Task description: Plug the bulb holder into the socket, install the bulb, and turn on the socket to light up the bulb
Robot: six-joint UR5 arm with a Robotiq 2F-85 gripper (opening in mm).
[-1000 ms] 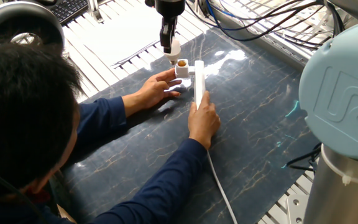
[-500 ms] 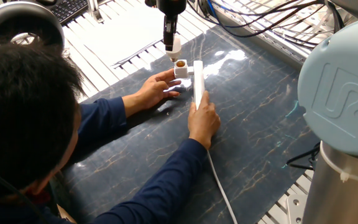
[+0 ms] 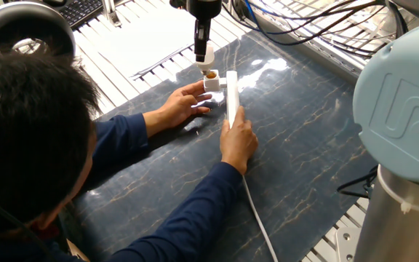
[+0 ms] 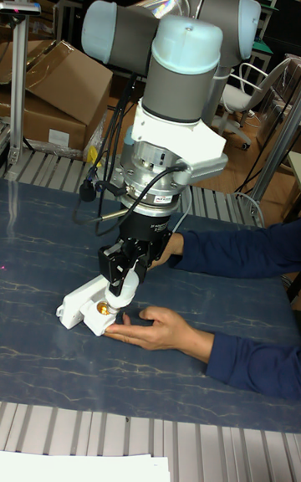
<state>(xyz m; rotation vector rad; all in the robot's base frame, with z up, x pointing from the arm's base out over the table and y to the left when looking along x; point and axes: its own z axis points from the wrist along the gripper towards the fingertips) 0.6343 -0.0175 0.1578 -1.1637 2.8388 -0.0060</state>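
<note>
My gripper point(image 3: 204, 45) point(image 4: 125, 274) is shut on the bulb point(image 3: 206, 57) point(image 4: 120, 291), a small white bulb held neck down. It hangs just above the bulb holder point(image 3: 211, 81) point(image 4: 107, 318), a white cube with an orange-copper opening facing up. The holder sits plugged into the far end of the socket point(image 3: 232, 96) point(image 4: 77, 301), a long white strip held up above the dark mat. Whether the bulb's neck touches the opening cannot be told.
A person leans in from the left. One hand point(image 3: 184, 105) point(image 4: 155, 331) rests beside the holder, the other hand point(image 3: 238, 142) holds the socket's near end. A white cord point(image 3: 257, 218) trails toward the front. Cables point(image 3: 304, 25) lie at the back.
My gripper has shifted slightly right with the bulb, bringing it more directly over the holder's opening. The hands, holder and socket have stayed put.
</note>
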